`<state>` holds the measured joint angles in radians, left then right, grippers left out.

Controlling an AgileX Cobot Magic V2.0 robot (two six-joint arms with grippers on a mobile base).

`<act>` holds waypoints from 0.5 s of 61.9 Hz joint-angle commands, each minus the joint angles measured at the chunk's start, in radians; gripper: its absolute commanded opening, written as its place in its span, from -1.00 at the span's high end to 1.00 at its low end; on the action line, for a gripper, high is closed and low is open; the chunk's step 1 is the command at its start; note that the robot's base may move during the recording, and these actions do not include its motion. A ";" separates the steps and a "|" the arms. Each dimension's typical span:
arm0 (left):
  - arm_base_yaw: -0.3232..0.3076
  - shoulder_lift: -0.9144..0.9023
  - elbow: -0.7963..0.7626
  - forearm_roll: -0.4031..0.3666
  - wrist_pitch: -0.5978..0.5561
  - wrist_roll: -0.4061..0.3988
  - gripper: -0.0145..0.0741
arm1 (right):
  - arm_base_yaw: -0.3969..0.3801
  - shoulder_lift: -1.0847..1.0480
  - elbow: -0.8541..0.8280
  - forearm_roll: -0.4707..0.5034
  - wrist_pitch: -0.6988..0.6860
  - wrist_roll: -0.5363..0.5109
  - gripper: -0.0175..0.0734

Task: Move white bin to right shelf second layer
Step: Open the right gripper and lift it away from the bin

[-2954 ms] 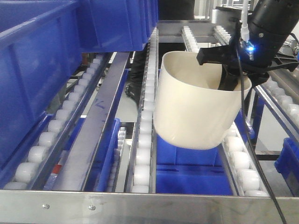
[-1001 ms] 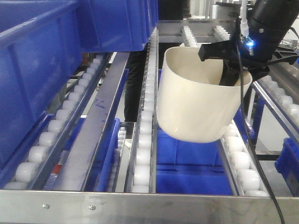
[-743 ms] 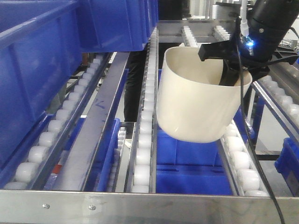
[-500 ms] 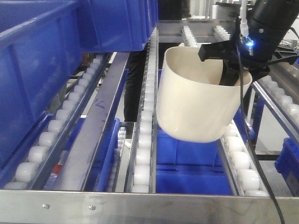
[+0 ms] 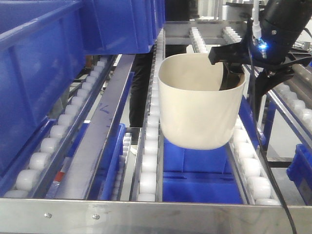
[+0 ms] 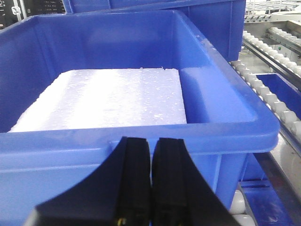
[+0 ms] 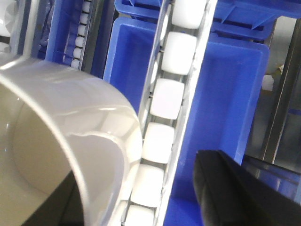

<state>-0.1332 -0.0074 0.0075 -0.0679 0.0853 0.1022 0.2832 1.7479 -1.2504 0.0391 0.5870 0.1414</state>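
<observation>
White bin (image 5: 200, 107) upright between roller rails (image 5: 148, 161), right gripper (image 5: 233, 73) open around rim. Left gripper (image 6: 151, 155) jaws together, facing blue crate (image 6: 141, 122).

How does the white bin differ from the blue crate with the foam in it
The white bin is cream, rounded and empty; the blue crate is blue, rectangular and holds a white foam slab. The white bin is at the roller lanes with the right gripper open around its rim; nothing grips the blue crate. Both are open-topped plastic.
</observation>
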 commanded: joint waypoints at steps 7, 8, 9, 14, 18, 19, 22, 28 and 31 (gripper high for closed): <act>-0.003 -0.014 0.037 -0.006 -0.085 -0.003 0.48 | -0.004 -0.077 -0.035 0.027 -0.072 -0.009 -0.46; -0.003 -0.014 0.037 -0.006 -0.085 -0.003 0.48 | -0.004 -0.079 -0.035 0.031 -0.073 -0.009 -0.46; -0.003 -0.014 0.037 -0.006 -0.085 -0.003 0.48 | -0.003 -0.079 -0.035 0.036 -0.074 -0.009 -0.46; -0.003 -0.014 0.037 -0.006 -0.085 -0.003 0.48 | 0.004 -0.084 -0.035 0.053 -0.076 -0.009 -0.46; -0.003 -0.014 0.037 -0.006 -0.085 -0.003 0.48 | 0.012 -0.085 -0.035 0.058 -0.076 -0.009 -0.46; -0.003 -0.014 0.037 -0.006 -0.085 -0.003 0.48 | 0.016 -0.086 -0.035 0.058 -0.076 -0.009 -0.46; -0.003 -0.014 0.037 -0.006 -0.085 -0.003 0.48 | 0.023 -0.086 -0.035 0.058 -0.076 -0.009 -0.46; -0.003 -0.014 0.037 -0.006 -0.085 -0.003 0.48 | 0.039 -0.092 -0.035 0.058 -0.078 -0.009 -0.46; -0.003 -0.014 0.037 -0.006 -0.085 -0.003 0.48 | 0.046 -0.100 -0.035 0.058 -0.081 -0.009 -0.46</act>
<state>-0.1332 -0.0074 0.0075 -0.0679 0.0853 0.1022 0.3191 1.7163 -1.2504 0.0914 0.5624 0.1414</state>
